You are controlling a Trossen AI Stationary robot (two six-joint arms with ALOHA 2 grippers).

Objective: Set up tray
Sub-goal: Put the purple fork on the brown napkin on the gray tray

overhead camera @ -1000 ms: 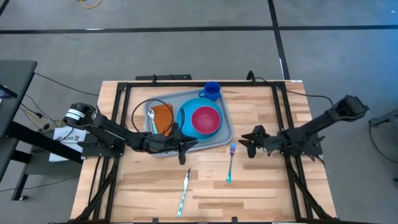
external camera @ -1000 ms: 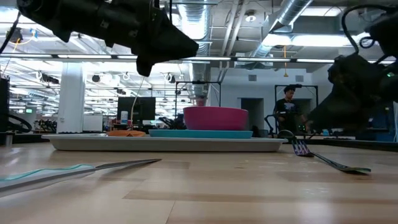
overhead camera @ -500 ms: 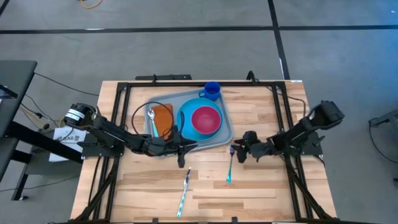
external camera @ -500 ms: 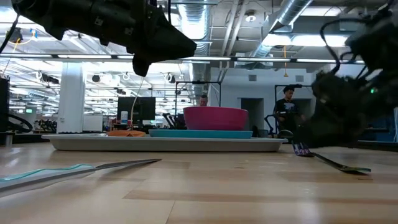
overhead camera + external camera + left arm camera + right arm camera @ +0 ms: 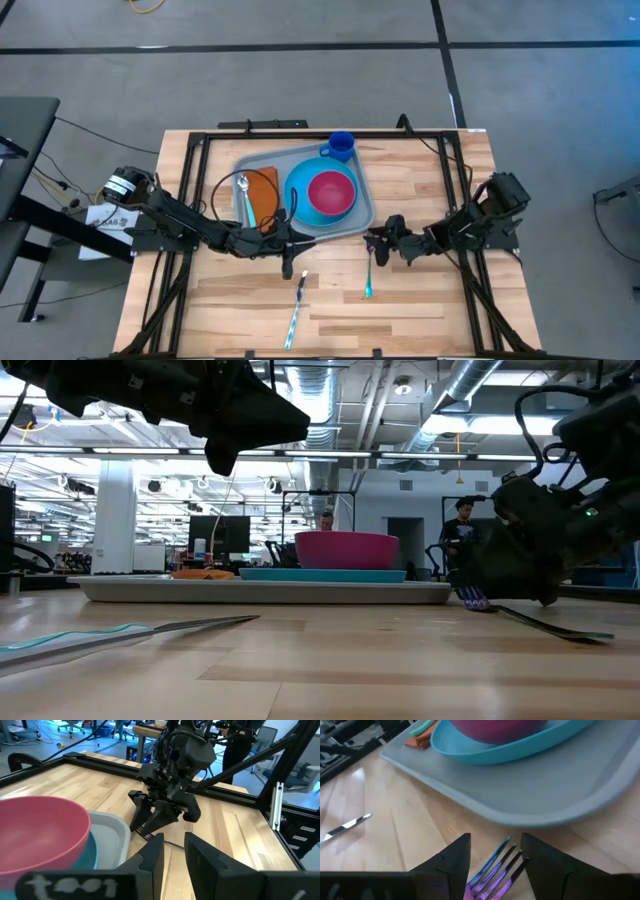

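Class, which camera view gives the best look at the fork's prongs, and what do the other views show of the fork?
The right wrist view: the fork fills its foreground, prongs between the open right pincer fingers. The high view shows the whole fork, small, beside the tray. The low view shows mainly its handle. The left wrist view barely shows it.

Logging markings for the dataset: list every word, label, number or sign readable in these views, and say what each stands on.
None can be read for certain.
White label beside the left arm's base, off the table: dark print, too small to read.
Pale marks on the left gripper's body, left wrist view: blurred, unreadable.
The tray, plate, bowl, cup, napkin, fork and knife show no text.
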